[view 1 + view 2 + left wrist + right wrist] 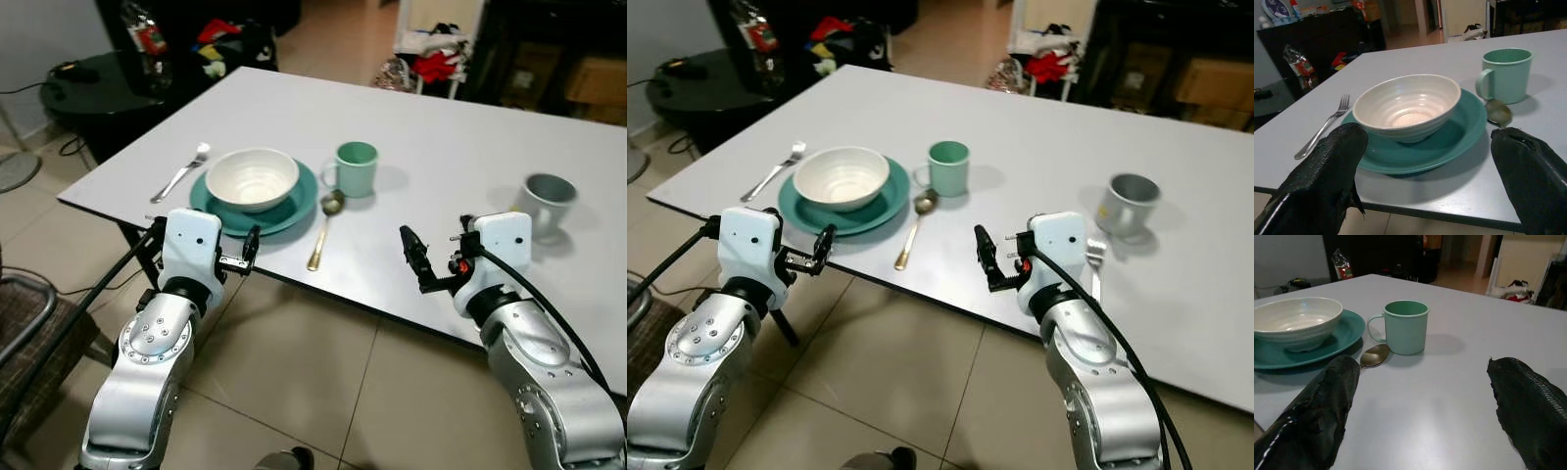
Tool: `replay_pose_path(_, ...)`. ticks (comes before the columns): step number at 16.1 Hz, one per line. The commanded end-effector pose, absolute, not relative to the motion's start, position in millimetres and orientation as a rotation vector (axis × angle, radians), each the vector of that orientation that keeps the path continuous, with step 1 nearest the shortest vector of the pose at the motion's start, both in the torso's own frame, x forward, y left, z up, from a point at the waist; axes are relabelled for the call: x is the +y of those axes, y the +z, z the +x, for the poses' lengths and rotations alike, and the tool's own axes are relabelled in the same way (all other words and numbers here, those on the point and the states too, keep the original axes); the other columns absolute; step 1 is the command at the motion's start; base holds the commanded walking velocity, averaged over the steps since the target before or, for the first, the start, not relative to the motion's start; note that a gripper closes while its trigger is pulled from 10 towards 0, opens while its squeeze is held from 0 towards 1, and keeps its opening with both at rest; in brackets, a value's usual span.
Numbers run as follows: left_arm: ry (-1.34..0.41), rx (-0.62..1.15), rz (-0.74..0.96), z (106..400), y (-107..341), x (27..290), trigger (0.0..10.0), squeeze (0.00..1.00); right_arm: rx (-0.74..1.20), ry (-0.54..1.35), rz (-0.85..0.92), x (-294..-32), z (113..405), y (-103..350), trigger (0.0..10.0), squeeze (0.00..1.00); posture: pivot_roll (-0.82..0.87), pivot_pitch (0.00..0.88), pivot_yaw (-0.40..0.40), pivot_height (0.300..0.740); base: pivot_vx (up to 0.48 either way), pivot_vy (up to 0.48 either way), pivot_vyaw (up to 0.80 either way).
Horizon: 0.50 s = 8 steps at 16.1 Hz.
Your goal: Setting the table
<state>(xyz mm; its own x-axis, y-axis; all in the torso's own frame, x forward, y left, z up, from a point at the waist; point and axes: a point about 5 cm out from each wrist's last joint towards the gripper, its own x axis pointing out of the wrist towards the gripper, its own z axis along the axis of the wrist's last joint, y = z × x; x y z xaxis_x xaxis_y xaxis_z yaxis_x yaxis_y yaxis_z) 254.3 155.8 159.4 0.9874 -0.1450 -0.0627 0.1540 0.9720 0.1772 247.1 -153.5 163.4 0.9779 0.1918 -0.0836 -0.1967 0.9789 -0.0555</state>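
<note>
My left gripper (245,257) and right gripper (419,262) hover wide open, empty, at the table (431,117) edge; the white bowl (252,178) sits centred on its teal plate (299,209), ready for dining.

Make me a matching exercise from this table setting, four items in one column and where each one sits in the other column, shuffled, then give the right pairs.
Items:
1. white ribbed bowl
2. silver fork
3. gold-handled spoon
4. grey metal mug

Places:
A. beside a fork on the table, to the right of the right gripper's fingers
B. on the teal plate
C. between the teal plate and the mint green mug
D. on the table, on the plate's left side

Pairs: 1-B, 2-D, 3-C, 4-A
</note>
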Motion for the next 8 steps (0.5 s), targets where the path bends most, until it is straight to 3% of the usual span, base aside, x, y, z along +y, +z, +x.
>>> replay_pose_path(1,-0.148,0.044,0.205,251,162,160,10.0,0.00,0.073,0.205,-0.104,-150,248,159,10.0,1.00,0.13,0.000,0.034,0.740,0.000,0.000,0.80)
replay_pose_path(4,-0.139,0.048,0.215,252,162,166,10.0,0.00,0.101,0.194,-0.063,-147,249,156,10.0,1.00,0.09,0.000,0.063,0.740,0.000,0.000,0.80)
replay_pose_path(8,-0.173,0.035,0.204,259,164,155,10.0,0.00,0.133,0.262,-0.010,-144,245,150,10.0,1.00,0.10,0.000,0.062,0.740,0.000,0.000,0.80)
